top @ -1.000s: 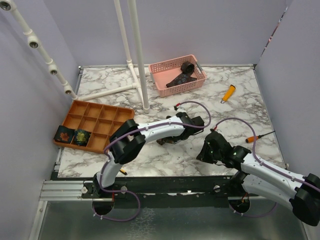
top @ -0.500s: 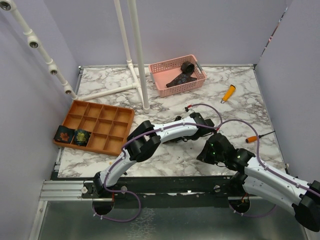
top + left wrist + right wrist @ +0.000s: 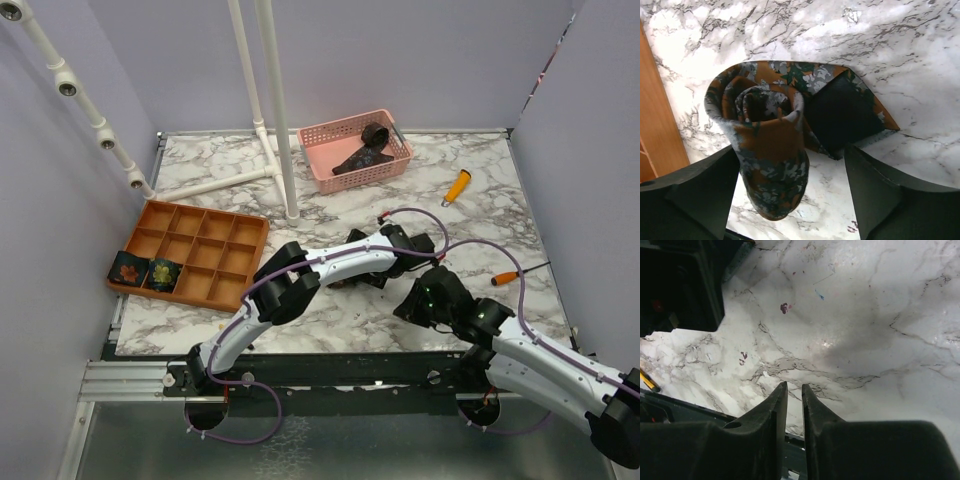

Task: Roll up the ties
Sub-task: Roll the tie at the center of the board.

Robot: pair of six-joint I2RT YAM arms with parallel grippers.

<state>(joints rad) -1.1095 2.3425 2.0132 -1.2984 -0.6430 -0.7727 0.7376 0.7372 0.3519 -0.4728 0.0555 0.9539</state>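
Tie, overhead view: I find the tie (image 3: 340, 283) on the marble table (image 3: 490, 215) near its centre, mostly hidden beneath my left arm.
Left gripper, overhead view: the left gripper (image 3: 368, 278) sits over the tie. Compared with a second ago, the arm reaches further right and its elbow has swung toward the centre.
Right gripper, overhead view: the right gripper (image 3: 412, 308) hovers just beside the left wrist, almost where it was a second ago.
Tray and basket, overhead view: two rolled ties (image 3: 128, 268) fill neighbouring near-left compartments of the orange tray (image 3: 200, 209). The dark ties (image 3: 362, 150) lie in the pink basket (image 3: 312, 150). None has shifted.
Tie, left wrist view: the tie (image 3: 772, 145) is part-rolled, a loose coil with its pointed tail flat on the marble to the right, dark lining upward.
Left gripper, left wrist view: the left gripper (image 3: 790, 155) stands wide, with one finger on each side of the coil. I cannot tell whether either finger touches the fabric.
Right gripper, right wrist view: the right gripper (image 3: 794, 390) is nearly closed, with only a narrow slit between its fingers and nothing in it. Bare marble lies below.
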